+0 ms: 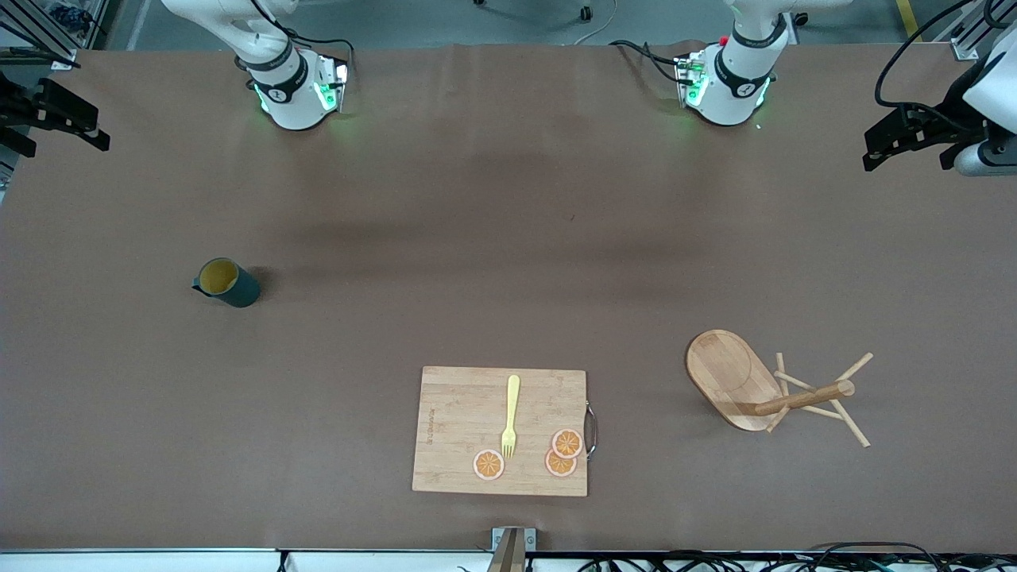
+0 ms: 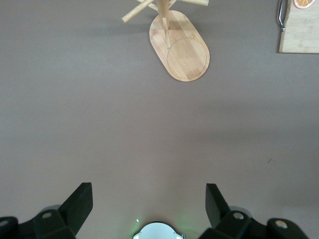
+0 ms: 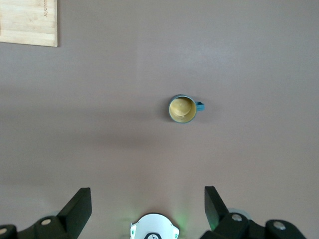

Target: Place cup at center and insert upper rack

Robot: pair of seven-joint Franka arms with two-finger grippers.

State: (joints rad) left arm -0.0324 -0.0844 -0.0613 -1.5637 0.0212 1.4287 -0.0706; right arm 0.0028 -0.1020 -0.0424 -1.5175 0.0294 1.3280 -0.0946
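The cup (image 1: pixel 226 282), dark teal with a yellow inside, stands upright toward the right arm's end of the table; it also shows in the right wrist view as the cup (image 3: pixel 182 109) with its handle to one side. The upper rack (image 1: pixel 735 381), a light wooden mug tree, stands upright on its base toward the left arm's end, nearer to the front camera than the cup. In the left wrist view the rack (image 2: pixel 182 47) lies well away from my gripper. My left gripper (image 2: pixel 148 191) and right gripper (image 3: pixel 147 194) hang open and empty, high above their own bases.
A rectangular wooden cutting board (image 1: pixel 469 429) lies near the table's front edge, mid-table. On it rest a yellow fork (image 1: pixel 510 417) and three orange slices (image 1: pixel 567 442). My black grippers hang at both ends of the table.
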